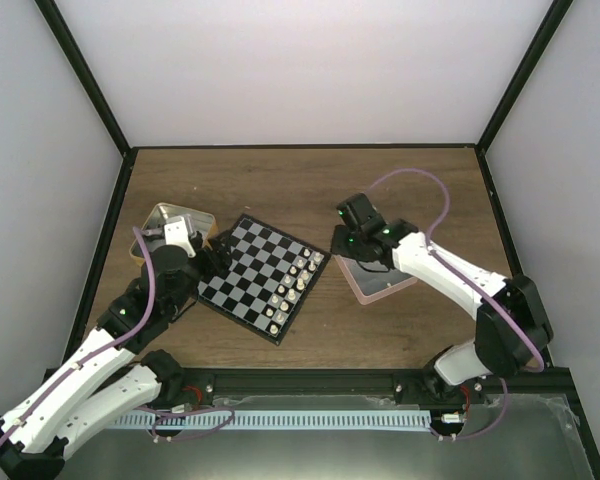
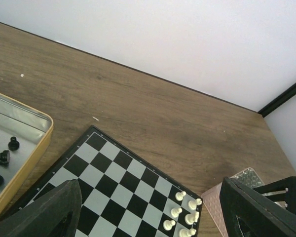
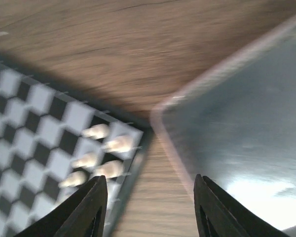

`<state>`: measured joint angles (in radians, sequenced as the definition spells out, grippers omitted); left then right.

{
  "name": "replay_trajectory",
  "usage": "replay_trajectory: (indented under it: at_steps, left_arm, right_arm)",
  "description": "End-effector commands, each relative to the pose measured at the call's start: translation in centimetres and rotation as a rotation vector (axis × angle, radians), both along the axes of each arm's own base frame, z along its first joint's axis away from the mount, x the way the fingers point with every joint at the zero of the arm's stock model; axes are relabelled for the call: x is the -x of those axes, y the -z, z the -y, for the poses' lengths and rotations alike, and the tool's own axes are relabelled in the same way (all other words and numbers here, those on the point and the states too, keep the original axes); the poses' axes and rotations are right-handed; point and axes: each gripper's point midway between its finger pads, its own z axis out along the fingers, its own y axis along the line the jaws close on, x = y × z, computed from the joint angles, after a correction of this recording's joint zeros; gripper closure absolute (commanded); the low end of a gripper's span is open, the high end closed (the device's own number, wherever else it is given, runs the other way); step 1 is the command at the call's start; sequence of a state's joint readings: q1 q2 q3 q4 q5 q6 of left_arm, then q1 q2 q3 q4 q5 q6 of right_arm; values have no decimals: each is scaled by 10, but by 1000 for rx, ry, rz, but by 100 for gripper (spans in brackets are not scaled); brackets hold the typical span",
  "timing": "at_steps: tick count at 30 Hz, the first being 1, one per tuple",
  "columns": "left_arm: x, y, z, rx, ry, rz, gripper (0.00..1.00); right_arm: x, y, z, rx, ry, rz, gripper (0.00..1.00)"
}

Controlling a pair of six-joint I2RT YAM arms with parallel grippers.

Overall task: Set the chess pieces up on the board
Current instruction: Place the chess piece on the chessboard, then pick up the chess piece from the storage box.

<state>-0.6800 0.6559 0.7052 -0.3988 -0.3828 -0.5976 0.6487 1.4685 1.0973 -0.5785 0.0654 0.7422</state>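
The board (image 1: 263, 277) lies turned at an angle on the table (image 1: 310, 190), with the tin (image 1: 160, 215) just beside it on the left and the tray (image 1: 375, 288) just beside it on the right. White pieces (image 1: 296, 283) stand in two rows along the board edge nearest the tray. The black pieces (image 2: 0, 158) lie in the tin and are not yet on the board.

Hazards: The white rows are tightly packed, so a finger passing low over that edge would likely topple several. The black pieces are tiny and sit below the tin's wall. An off-centre pinch may slip or strike the rim.

Right claw (image 1: 355, 222): jaws partly apart and empty. It hovers over the tray's far corner, with the white rows near on its left.

Left claw (image 1: 212, 258): jaws wide and empty. It sits at the board's tin-side corner, with the black pieces near on its left.
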Motion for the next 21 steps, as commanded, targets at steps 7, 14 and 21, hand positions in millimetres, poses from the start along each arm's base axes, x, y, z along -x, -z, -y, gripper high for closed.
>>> replay_trajectory:
  at_steps: [7,14,21]
  left_arm:
    - [-13,-20,33,52,109,20,21]
    - [-25,-17,42,0,116,2,21]
    - [-25,-13,37,-21,96,2,21]
  right_arm:
    - [-27,30,85,39,317,-23,32]
    - [-92,49,78,34,413,-44,26]
    - [-108,75,78,99,404,-71,41]
